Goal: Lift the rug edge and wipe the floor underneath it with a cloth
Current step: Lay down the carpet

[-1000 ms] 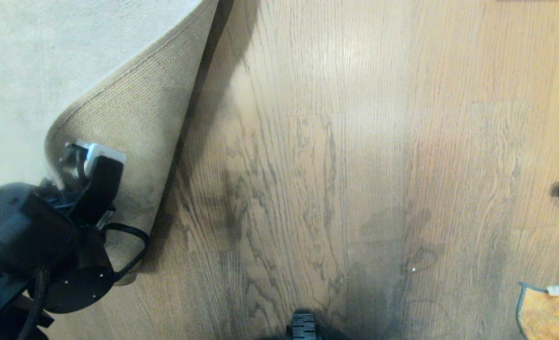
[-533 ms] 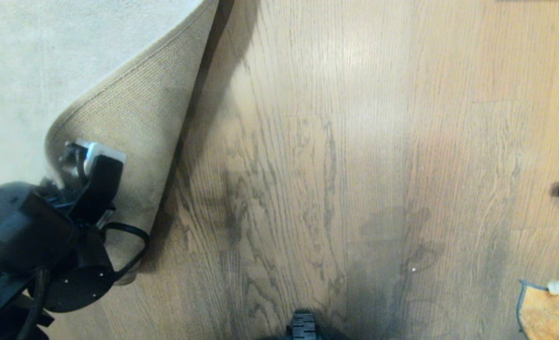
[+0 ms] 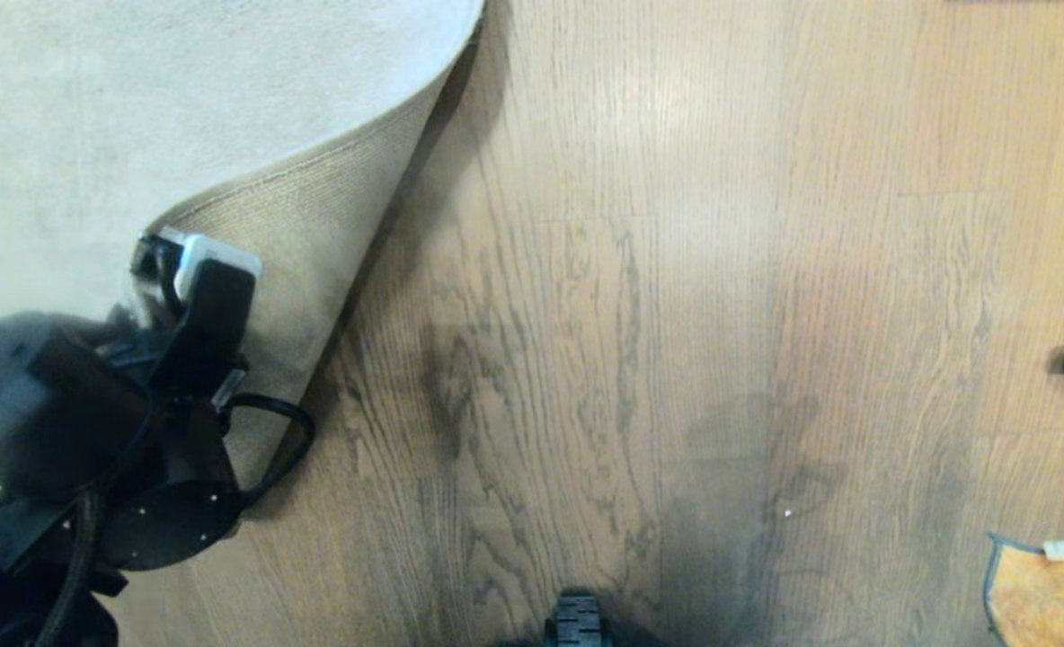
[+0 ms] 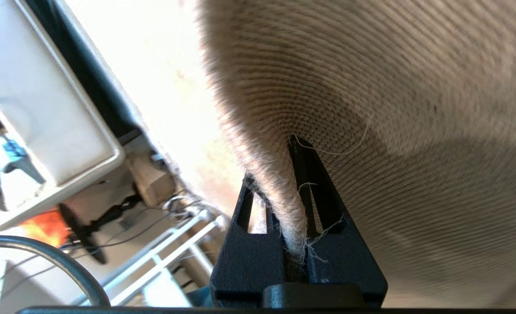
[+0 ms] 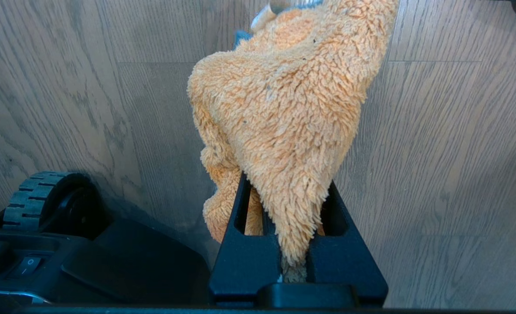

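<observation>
At the near left of the scene, the rug edge (image 3: 316,225) is held up by the left gripper (image 4: 293,205), whose jaws are clenched on the rolled border, so that the tan woven backing is turned upward over the pale pile. Just right of the fold, the floor (image 3: 604,314) is laid bare, with darker grain streaks at the middle. At the near right corner the cloth (image 3: 1049,598) is seen, and it is pinched by the right gripper (image 5: 299,218), whose jaws are clamped on a bunched fold of the orange pile well above the planks. The lifting step is judged to be in hand, with wiping not yet begun. For the next move, the rug must be kept raised while the cloth is carried leftward, pressed down and swept over the exposed planks beside the fold.
</observation>
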### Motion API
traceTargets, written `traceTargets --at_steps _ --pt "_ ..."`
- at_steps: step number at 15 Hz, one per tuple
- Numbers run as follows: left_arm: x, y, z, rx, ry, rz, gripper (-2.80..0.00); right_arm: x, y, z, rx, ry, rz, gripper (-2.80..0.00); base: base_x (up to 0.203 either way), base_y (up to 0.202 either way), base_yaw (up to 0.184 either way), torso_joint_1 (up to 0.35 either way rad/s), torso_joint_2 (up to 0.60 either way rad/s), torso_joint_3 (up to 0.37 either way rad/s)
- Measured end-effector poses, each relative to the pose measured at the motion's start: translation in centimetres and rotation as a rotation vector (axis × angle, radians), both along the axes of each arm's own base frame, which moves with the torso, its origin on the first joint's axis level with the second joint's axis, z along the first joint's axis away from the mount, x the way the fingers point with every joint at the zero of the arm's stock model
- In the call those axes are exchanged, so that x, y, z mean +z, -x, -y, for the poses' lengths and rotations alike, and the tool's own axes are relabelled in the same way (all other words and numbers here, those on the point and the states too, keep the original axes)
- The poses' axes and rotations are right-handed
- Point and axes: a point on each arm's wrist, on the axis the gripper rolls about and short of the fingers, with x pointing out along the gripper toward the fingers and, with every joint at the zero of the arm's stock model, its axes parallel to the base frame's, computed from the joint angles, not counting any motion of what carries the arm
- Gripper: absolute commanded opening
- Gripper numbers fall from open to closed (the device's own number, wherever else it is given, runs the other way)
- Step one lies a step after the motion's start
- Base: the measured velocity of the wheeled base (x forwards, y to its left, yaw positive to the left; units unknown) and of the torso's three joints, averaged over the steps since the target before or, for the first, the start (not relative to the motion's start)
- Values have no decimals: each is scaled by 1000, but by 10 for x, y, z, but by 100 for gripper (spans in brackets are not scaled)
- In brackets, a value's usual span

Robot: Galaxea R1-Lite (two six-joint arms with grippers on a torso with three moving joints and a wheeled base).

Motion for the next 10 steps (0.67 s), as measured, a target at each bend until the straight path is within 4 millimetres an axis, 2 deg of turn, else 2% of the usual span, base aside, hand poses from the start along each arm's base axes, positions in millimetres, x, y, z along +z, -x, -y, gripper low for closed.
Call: traceTargets --at_steps 5,10 --pt "17 2 19 -60 49 64 -280 0 0 0 0 0 -1 -280 0 0 0 0 0 0" --pt "20 8 27 -82 68 75 -280 0 0 0 0 0 0 -280 0 0 0 0 0 0"
